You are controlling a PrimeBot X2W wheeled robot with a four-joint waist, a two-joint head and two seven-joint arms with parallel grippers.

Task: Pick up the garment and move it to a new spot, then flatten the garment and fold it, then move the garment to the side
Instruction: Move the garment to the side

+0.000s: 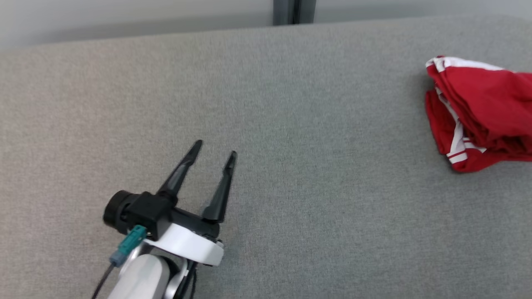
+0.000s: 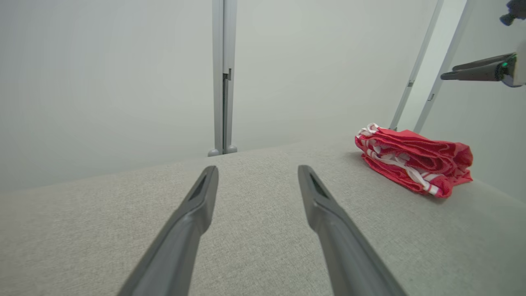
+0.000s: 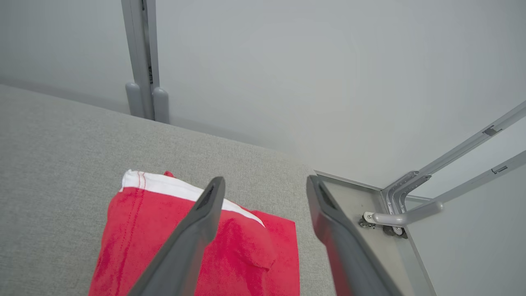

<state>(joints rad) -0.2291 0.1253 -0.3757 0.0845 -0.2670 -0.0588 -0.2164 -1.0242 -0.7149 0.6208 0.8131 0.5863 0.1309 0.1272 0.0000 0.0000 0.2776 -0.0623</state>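
The garment (image 1: 478,112) lies as a folded red bundle with white trim at the far right of the grey surface (image 1: 291,104), near its right-hand edge. It rests free, with nothing clamped on it. We judge the fold done and the garment already set to the side, so little of the task seems left.

In the head view the picture's edge cuts off its right side, so we cannot fix its long axis there. From the left wrist it looks longer across that view than deep, with layered edges facing the middle of the surface.

The right gripper (image 3: 265,180) is the nearer one by far. It hangs above the garment with its fingers apart and nothing between them, the red cloth beneath the left finger and the corner of the surface beneath the other. Any further touch would be a straight descent for this arm.

The left gripper (image 1: 216,148) sits well apart, low over the bare left part of the surface, fingers spread and empty. The garment lies off to its right, a long reach across.
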